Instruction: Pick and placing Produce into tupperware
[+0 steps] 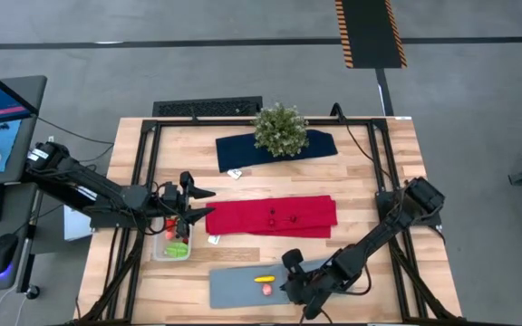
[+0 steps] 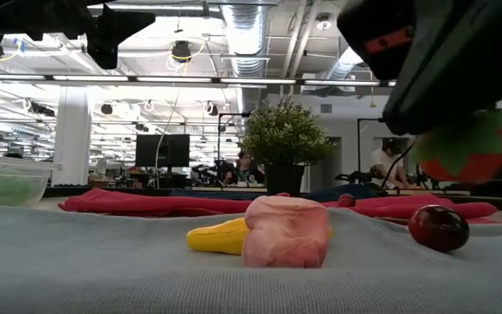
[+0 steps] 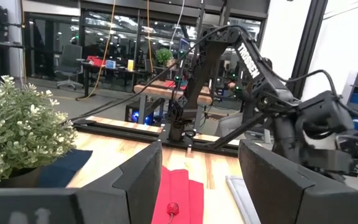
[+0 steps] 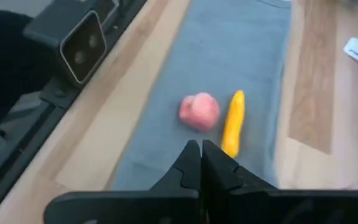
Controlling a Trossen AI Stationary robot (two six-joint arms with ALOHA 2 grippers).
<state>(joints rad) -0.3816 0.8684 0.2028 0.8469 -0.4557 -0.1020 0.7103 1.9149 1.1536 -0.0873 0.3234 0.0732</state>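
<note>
My right gripper (image 1: 290,282) hangs over the grey mat (image 1: 234,288), shut on a red toy strawberry with green leaves (image 2: 464,157). A yellow piece (image 4: 232,121), a pink piece (image 4: 199,112) and a dark red round piece (image 2: 438,227) lie on the mat. My left gripper (image 3: 197,180) is open and empty, above the clear tupperware (image 1: 172,244), which holds green and red pieces. Dark berries (image 1: 272,215) lie on the red cloth (image 1: 275,217). My right gripper holds the strawberry at its leafy green top (image 2: 460,135), as the low view shows. The strawberry hangs below the fingers, clear of the mat. In the right wrist view the shut fingers (image 4: 191,165) hide the place of contact.
A potted green plant (image 1: 280,129) stands on a dark blue cloth (image 1: 243,149) at the far side. A black frame runs round the wooden table. The low camera's housing (image 4: 73,43) sits at the table's near edge. Small white tags (image 1: 235,172) lie on the wood.
</note>
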